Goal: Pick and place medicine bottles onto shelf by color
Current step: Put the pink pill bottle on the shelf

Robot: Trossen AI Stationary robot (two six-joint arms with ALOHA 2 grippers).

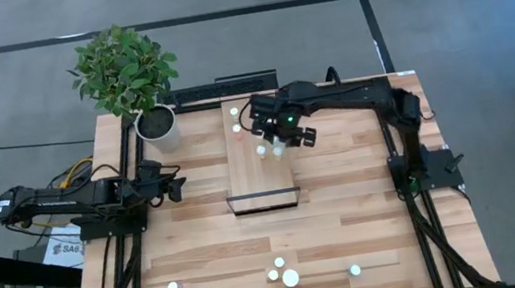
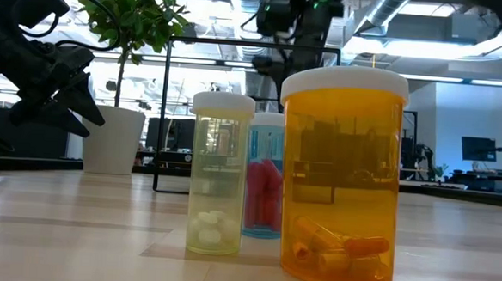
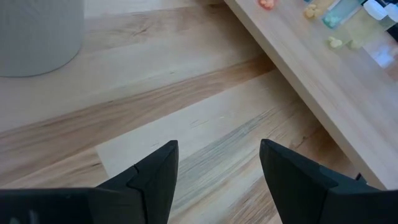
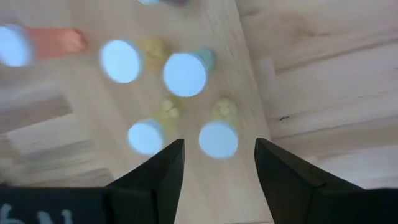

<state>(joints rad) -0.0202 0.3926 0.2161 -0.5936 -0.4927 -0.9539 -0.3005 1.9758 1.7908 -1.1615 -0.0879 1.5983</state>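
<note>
Wooden table (image 1: 366, 199) | right gripper (image 1: 282, 138) fingers apart, empty, above shelf (image 1: 259, 169) | next: fetch bottles (image 1: 281, 272) at 6 o'clock | left gripper (image 1: 174, 184) apart, idle

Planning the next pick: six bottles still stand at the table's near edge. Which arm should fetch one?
Probably the left. The left gripper is open, empty and beside the shelf, while the right gripper hangs open over the bottles on the shelf. The two leftmost bottles at the near edge look nearer to the left gripper.
</note>
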